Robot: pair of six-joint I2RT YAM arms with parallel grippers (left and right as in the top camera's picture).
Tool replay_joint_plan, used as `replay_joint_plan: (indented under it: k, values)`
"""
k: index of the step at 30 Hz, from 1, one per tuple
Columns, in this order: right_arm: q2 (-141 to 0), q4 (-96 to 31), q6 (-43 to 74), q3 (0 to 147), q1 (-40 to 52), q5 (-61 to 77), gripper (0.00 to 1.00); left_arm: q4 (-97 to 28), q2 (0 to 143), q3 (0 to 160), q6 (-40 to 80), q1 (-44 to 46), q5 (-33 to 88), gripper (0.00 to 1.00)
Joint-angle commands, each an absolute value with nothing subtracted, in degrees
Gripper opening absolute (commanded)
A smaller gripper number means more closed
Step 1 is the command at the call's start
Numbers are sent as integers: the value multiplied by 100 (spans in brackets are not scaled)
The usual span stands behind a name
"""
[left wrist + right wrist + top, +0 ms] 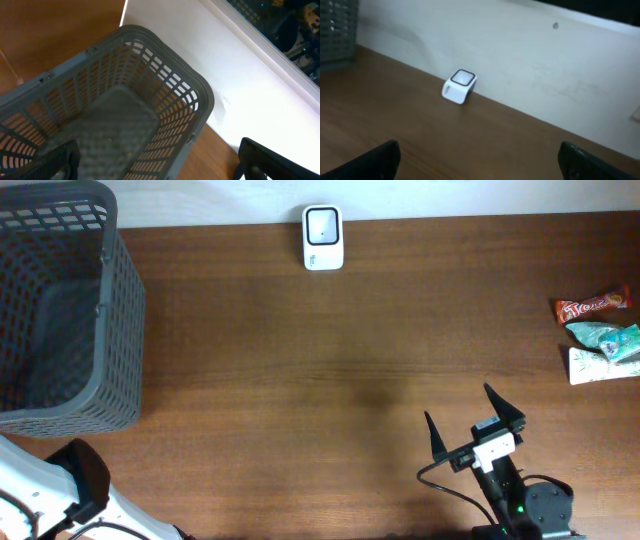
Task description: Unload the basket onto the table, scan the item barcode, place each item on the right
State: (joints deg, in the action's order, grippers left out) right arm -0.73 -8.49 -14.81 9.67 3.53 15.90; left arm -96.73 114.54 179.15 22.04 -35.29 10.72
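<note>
Overhead: barcode scanner [323,237] at table's [300,380] far edge, middle | red snack bar [595,307] and two pale packets [603,337] clustered at right edge, untouched | right fingers [503,407] spread wide, empty, near front edge, well apart from snacks | left fingers [265,157] spread wide, empty, over grey basket [200,95]

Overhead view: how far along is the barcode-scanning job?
Nothing looks done: the red and teal snack packets lie at the right edge of the wooden table, far from the white box scanner. Nothing in hand: right gripper and left gripper stand open, empty. Left: pick a packet, present its barcode to the scanner.
</note>
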Motion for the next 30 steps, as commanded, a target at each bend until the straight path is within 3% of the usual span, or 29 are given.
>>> replay_joint_plan:
  k: [1,8,11,30]
  values:
    - [-23,-661,-1444,753,329,1133,99,-9671,11415,17930,2152,-3544,1092,99]
    - [-23,-655,-1052,523,38,593,99,-9671,11415,17930,2152,-3544,1092,99]
    - [-23,-370,-329,73,36,211,99,-9671,11415,17928,2152,-3544,1092,99]
    - [-23,-467,346,32,-228,-176,99,-9671,11415,17930,2152,-3544,1092,99]
